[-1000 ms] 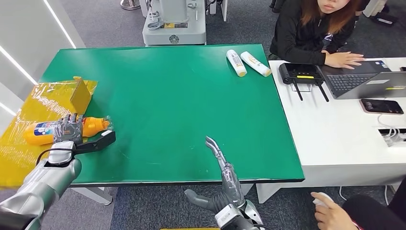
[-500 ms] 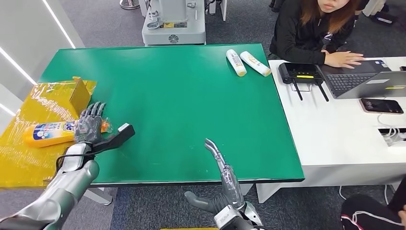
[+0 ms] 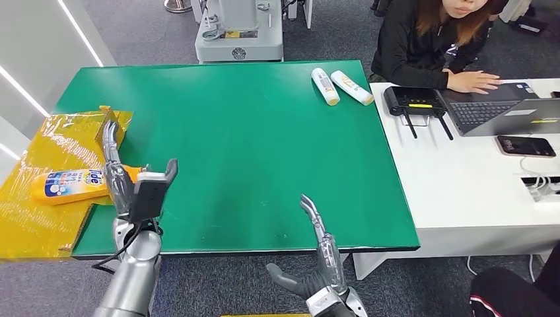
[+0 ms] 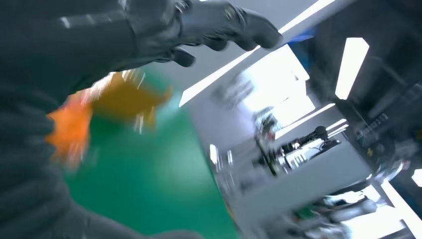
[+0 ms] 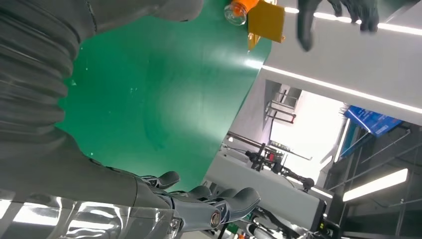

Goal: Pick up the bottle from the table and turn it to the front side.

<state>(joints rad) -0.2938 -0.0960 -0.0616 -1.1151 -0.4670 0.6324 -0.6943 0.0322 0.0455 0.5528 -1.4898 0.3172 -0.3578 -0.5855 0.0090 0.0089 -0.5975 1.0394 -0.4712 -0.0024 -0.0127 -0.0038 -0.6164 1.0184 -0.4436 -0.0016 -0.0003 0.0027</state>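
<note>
An orange bottle [image 3: 69, 185] with a blue-and-white label lies on its side on yellow plastic wrap [image 3: 46, 148] at the table's left edge. My left hand [image 3: 132, 186] stands upright in front of its neck, fingers spread and pointing up, holding nothing. In the blurred left wrist view the bottle [image 4: 69, 124] is an orange smear beside the hand. My right hand [image 3: 319, 251] hovers open at the near table edge, fingers stretched forward. The right wrist view shows the bottle's cap [image 5: 238, 10] far across the green table [image 5: 149, 74].
A yellow box [image 3: 109, 129] sits on the wrap behind the bottle. Two white bottles [image 3: 325, 86] [image 3: 352, 87] lie at the far right of the green table [image 3: 251, 132]. A white desk [image 3: 462, 185] on the right holds a router, laptop and phone; a person sits behind it.
My left hand has come off the orange bottle, swung right and turned upright with fingers spread. The bottle stays lying on the wrap. My right hand shifted slightly right.
</note>
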